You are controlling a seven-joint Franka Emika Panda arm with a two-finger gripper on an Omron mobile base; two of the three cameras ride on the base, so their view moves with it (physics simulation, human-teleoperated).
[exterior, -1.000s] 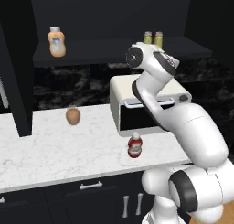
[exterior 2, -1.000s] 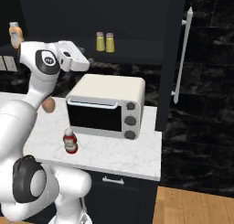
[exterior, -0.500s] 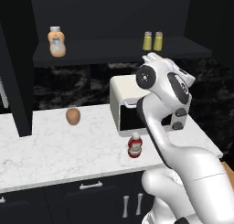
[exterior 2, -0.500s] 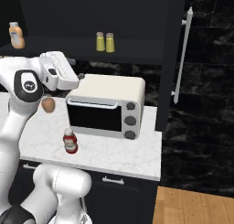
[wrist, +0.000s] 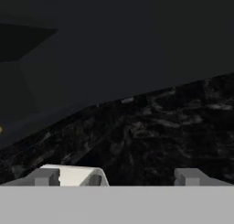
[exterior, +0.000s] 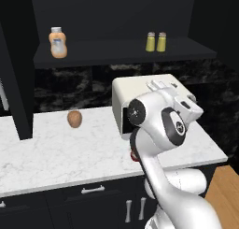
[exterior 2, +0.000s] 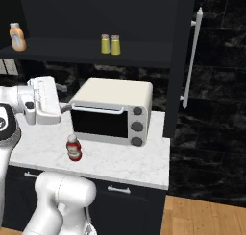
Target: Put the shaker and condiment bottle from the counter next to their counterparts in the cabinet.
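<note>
Two yellow-green shakers (exterior: pixel 150 41) (exterior 2: pixel 105 43) stand side by side, touching or nearly so, on the shelf of the black cabinet (exterior: pixel 107 53) (exterior 2: pixel 72 54). An orange bottle (exterior: pixel 57 42) (exterior 2: pixel 17 37) stands at the shelf's left end. The red condiment bottle (exterior 2: pixel 73 148) stands upright on the white counter (exterior: pixel 56 153) in front of the toaster oven, and the arm hides most of the bottle (exterior: pixel 134 155) from the left. My gripper (wrist: pixel 118 178) (exterior: pixel 163 85) is open and empty, level with the oven's top and well below the shelf, facing the dark back wall.
A white toaster oven (exterior 2: pixel 113 114) (exterior: pixel 140 90) takes up the counter's right part. A brown egg-shaped thing (exterior: pixel 74 118) lies further left on the marble. A tall black unit with a long white handle (exterior 2: pixel 192 61) bounds the right side. Black drawers sit under the counter.
The hand has come down and back from the shakers' height at the shelf to the level of the oven's top. It stayed open and empty. The shakers and bottles have not moved.
</note>
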